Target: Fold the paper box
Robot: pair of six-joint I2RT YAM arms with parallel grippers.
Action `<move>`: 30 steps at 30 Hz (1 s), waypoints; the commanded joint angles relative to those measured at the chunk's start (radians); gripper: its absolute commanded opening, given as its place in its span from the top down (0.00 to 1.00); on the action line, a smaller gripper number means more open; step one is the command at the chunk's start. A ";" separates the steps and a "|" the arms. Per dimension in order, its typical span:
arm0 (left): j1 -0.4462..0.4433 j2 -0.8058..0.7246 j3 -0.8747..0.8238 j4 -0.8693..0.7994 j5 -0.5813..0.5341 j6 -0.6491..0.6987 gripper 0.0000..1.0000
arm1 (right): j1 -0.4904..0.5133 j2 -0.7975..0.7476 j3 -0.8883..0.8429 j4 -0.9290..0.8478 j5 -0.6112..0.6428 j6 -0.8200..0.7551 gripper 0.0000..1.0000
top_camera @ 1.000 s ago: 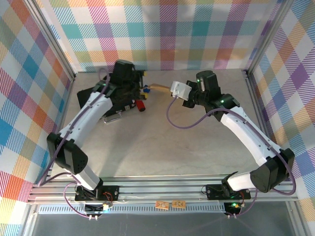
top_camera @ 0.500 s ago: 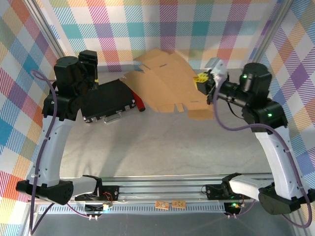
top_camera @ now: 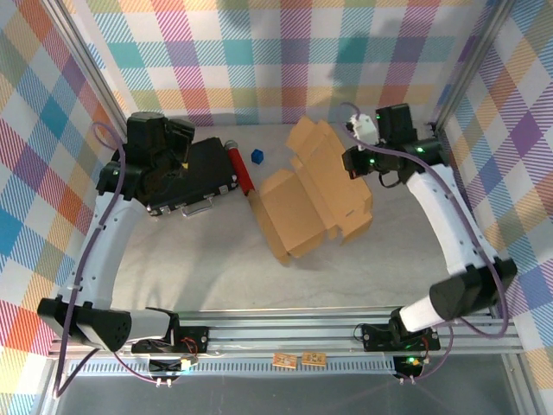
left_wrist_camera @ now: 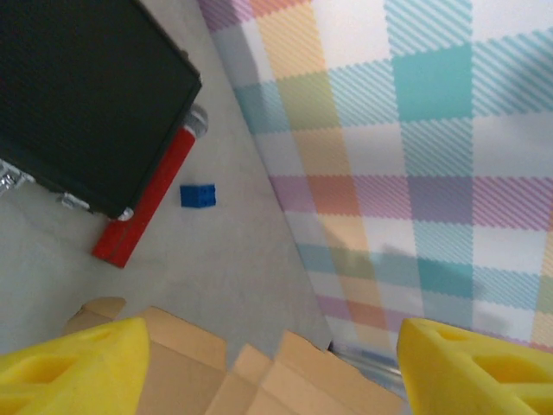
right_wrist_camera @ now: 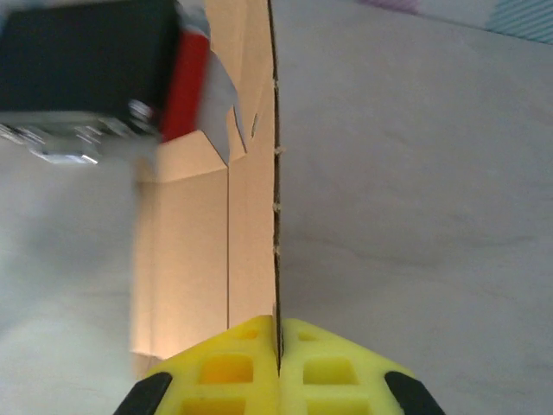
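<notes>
Right: left gripper (top_camera: 180, 145) hovers over the black case (top_camera: 192, 175), at its far-left corner, jaws apart and holding nothing; red cylinder (top_camera: 240, 169) and blue block (top_camera: 257, 156) lie just off the case's right edge; paper box (top_camera: 302, 203) lies right of the case, half-formed; right gripper (top_camera: 355, 164) is clamped on its raised panel's edge. Pin the base with your left before folding; crease slowly along the scores, or the sheet will likely slide.

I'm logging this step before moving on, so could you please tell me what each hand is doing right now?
Left hand: open, holding nothing.
Right hand: closed on an edge of the paper box.
</notes>
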 commanded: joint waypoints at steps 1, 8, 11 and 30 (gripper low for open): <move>-0.035 0.039 -0.002 -0.015 0.116 0.011 0.26 | 0.067 0.072 0.047 0.018 0.182 -0.243 1.00; -0.155 0.186 0.112 0.145 0.246 -0.050 0.38 | 0.141 0.136 0.071 0.125 0.227 -0.396 1.00; -0.172 0.284 0.220 0.135 0.267 -0.038 0.47 | 0.154 0.116 0.029 0.180 0.201 -0.464 1.00; -0.220 0.556 0.442 0.200 0.370 -0.052 0.59 | 0.162 0.087 -0.027 0.238 0.103 -0.488 1.00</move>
